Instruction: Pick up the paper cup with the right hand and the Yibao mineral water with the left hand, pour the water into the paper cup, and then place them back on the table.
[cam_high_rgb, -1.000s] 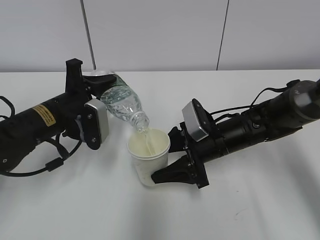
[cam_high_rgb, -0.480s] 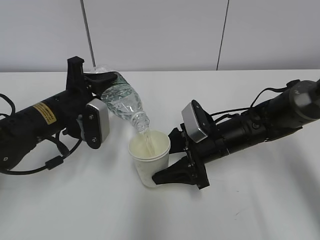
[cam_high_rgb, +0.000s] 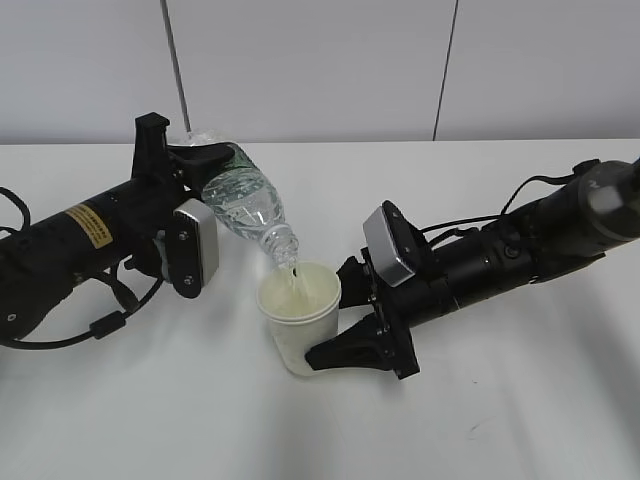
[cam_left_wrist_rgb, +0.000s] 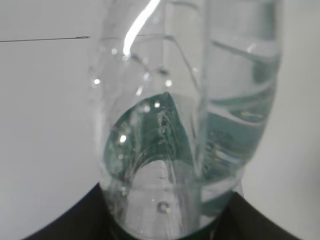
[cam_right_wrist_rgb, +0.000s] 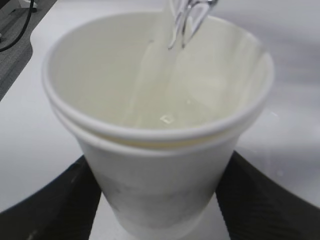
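White table (cam_high_rgb: 520, 400) | left jaws clamp bottle (cam_high_rgb: 245, 205) | right jaws clamp cup (cam_high_rgb: 298, 320)

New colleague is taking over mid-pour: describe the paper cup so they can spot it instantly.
On the white table, look between the two black arms. The right gripper holds the paper cup upright, under the tilted mineral water bottle. It is the only off-white, open-topped thing, with water streaming into it.
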